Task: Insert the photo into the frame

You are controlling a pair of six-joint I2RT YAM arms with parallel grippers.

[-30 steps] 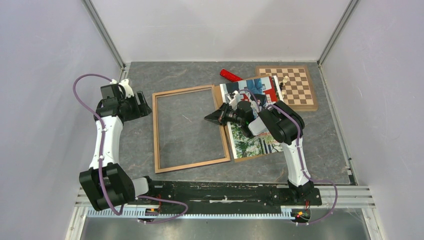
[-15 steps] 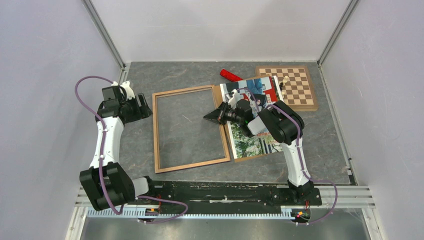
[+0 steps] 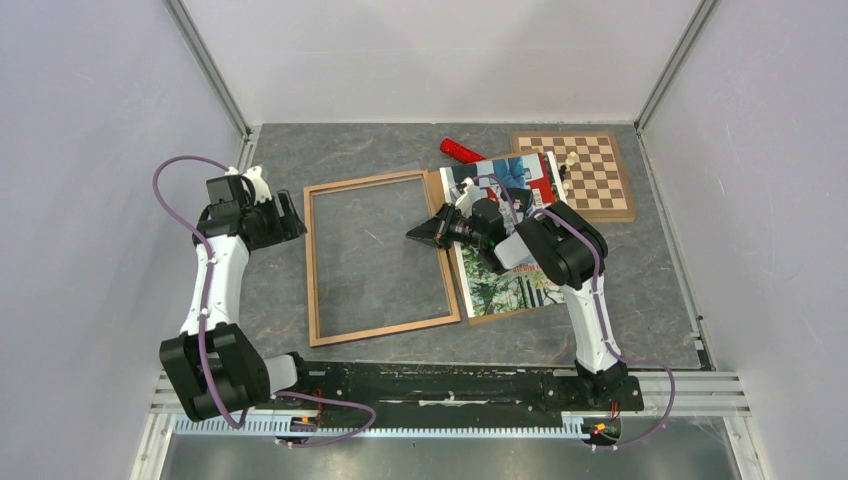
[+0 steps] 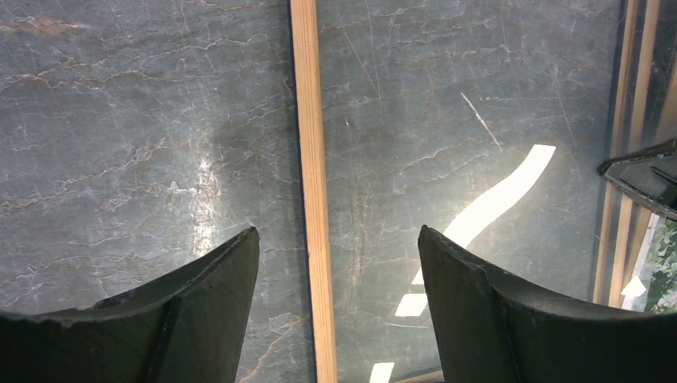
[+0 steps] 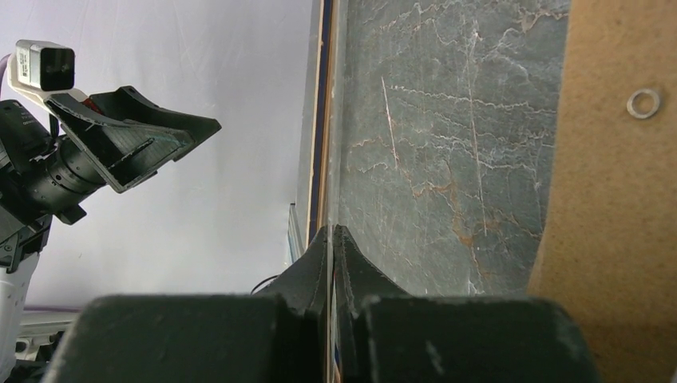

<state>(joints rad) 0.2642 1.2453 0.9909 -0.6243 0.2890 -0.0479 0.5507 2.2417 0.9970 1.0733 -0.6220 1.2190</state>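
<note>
Two grippers flank the frame (image 3: 385,330), which we see lying flat, light wood face up, a little left of the centre of the tabletop (image 3: 650,290), its long rails running from the near edge toward the far edge. The left gripper (image 3: 293,215) sits at the frame's left rail, about halfway along. In the left wrist view, that gripper (image 4: 337,231) has its jaws spread wide, one finger on either side of the rail (image 4: 307,120); we cannot tell whether it touches the wood. The right gripper (image 3: 415,236) reaches across the right rail, with its tip over the grey surface inside the frame. In its own wrist view, the right gripper (image 5: 331,231) has its jaws closed to a hairline with a thin pale line between them, and we cannot tell what that line is. The photo (image 3: 500,290) lies face up just right of the frame, toward the right edge, partly hidden beneath the right arm. It rests on a brown fibreboard panel (image 5: 615,199) that carries a small metal ring (image 5: 643,102). The photo's far right corner meets a chessboard (image 3: 590,185) set in the far right corner of the tabletop. A red object (image 3: 462,151) lies near the far edge, just beyond the photo.
</note>
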